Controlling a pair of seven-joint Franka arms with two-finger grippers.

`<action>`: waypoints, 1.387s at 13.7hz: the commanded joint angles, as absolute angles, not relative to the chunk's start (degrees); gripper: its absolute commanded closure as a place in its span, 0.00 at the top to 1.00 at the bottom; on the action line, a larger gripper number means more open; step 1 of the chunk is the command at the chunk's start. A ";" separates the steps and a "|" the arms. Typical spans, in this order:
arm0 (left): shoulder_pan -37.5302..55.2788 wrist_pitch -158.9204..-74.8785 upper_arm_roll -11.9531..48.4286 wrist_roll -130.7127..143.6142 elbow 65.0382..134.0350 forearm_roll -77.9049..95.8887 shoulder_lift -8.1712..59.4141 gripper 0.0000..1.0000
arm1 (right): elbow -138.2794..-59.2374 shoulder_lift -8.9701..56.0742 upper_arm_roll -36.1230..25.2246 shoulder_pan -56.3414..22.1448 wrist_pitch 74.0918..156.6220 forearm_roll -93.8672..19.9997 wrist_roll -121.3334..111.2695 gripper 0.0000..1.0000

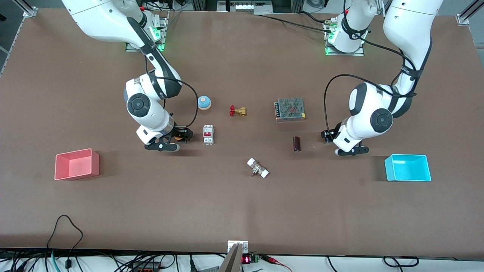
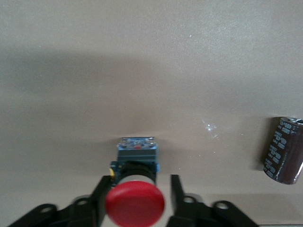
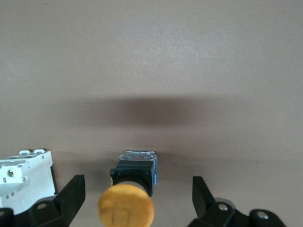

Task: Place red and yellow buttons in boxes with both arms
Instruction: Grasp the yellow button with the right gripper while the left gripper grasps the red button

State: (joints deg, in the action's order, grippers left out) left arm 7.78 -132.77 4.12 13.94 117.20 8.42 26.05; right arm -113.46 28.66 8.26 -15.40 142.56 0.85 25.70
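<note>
brown capacitor [image 2: 284, 150] — near red button [image 2: 135, 203]

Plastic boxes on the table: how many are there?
2. The pink box sits toward the right arm's end, the cyan box toward the left arm's end. None seems hidden.

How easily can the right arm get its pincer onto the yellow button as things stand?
Probably easily: the right pincer already straddles the yellow button, fingers wide apart, with table clear either side; the white breaker stands just outside.
</note>
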 commanded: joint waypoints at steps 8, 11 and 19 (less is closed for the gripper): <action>5.90 -129.84 1.60 13.10 116.46 9.06 19.61 0.35 | -113.03 27.95 8.26 -16.70 141.68 2.02 24.18 0.77; 0.81 -123.24 0.44 9.69 110.67 8.27 19.07 0.35 | -113.12 28.04 8.26 -16.70 141.68 2.11 22.85 0.60; -11.42 -122.17 0.44 -4.47 98.63 2.37 25.48 0.35 | -113.03 27.78 8.09 -16.35 141.59 2.20 19.95 0.22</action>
State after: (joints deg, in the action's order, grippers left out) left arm -9.83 -123.49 -0.15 -1.96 103.76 3.28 21.56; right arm -112.99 28.67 8.20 -16.53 142.41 1.49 21.12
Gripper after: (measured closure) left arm 0.590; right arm 0.643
